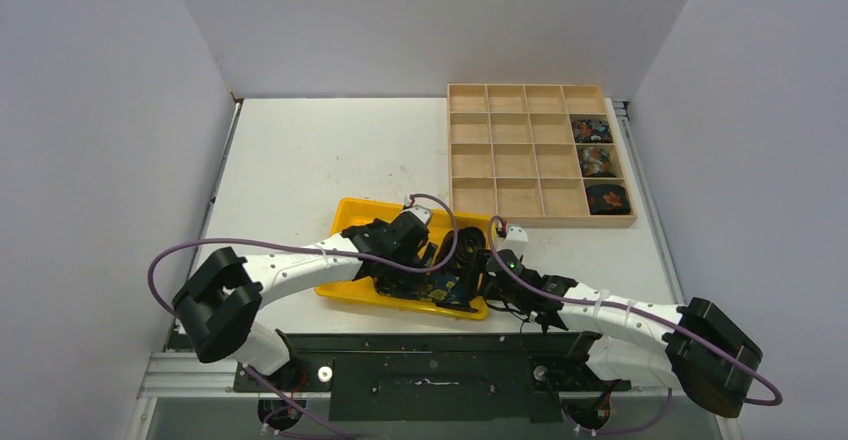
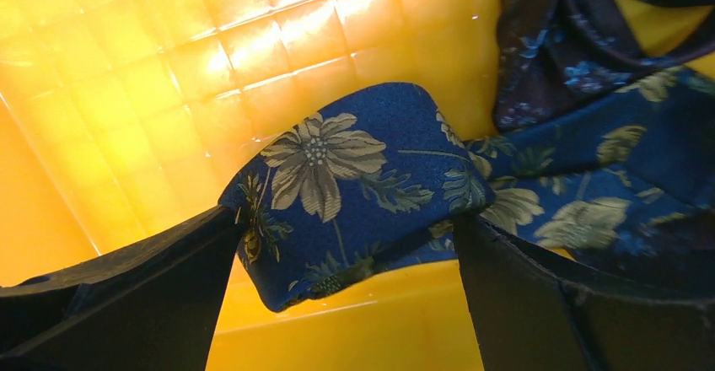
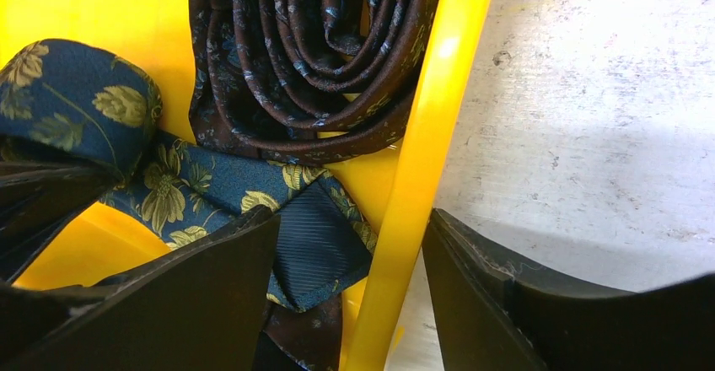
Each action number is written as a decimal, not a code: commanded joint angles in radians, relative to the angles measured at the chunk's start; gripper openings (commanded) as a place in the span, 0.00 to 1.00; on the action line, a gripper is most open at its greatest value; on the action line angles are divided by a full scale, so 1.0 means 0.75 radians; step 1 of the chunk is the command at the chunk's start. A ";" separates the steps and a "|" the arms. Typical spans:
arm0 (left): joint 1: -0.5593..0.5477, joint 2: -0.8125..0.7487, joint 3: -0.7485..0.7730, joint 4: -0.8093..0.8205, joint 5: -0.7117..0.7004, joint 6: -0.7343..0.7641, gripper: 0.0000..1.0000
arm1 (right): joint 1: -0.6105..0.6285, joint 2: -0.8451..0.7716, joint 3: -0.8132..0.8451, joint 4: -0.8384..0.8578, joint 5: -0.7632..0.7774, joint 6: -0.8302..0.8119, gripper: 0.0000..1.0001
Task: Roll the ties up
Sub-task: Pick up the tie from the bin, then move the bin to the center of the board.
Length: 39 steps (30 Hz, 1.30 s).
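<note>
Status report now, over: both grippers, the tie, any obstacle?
Left gripper closing on blue floral tie. Right gripper open, straddling yellow tray rim. Dark coiled tie lies close by, inside tray.

Plain pale walls (image 1: 400, 20) enclose a scuffed white table (image 1: 300, 160) — evenly lit.

Overhead view: even, soft light, faint shadows beside the yellow tray (image 1: 352, 212). Left wrist view: glare blows out the tray floor. Black fingers (image 2: 126, 303) nearest the lens dark, slightly soft.
</note>
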 commanded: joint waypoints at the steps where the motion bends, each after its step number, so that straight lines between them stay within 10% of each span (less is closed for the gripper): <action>1: 0.000 0.062 0.061 0.001 -0.112 0.032 0.93 | 0.011 -0.042 0.038 0.030 -0.003 -0.029 0.64; 13: 0.000 0.015 0.034 0.004 -0.214 -0.001 0.00 | 0.010 -0.126 -0.041 0.063 -0.027 -0.010 0.65; 24: 0.009 -0.668 0.104 -0.174 -0.364 -0.014 0.00 | 0.046 -0.031 -0.069 0.199 -0.062 0.168 0.36; 39: 0.017 -0.898 0.184 -0.335 -0.468 -0.050 0.00 | 0.181 0.564 0.377 0.368 -0.019 0.336 0.15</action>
